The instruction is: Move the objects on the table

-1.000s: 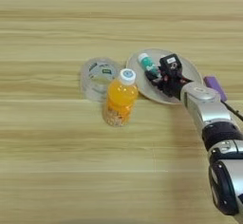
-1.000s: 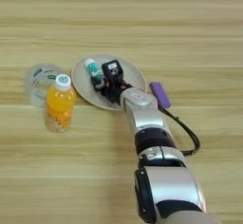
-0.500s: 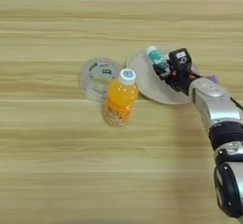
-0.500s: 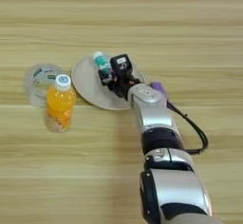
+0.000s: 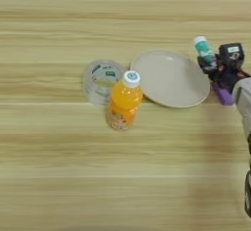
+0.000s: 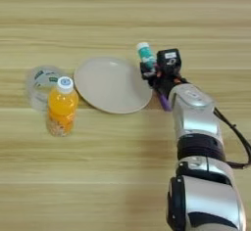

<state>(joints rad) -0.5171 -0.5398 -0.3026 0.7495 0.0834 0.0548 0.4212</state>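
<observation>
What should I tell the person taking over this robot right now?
Right tool: shut on the tube, holding it past the right rim of the plate.
Plate is bare. Orange bottle stands upright on the table, left of the plate, untouched, with a roll of clear tape behind it. A purple thing lies under the arm.
Done: tube is gripped, off the plate.
Left: set the tube down, then handle the bottle.
</observation>
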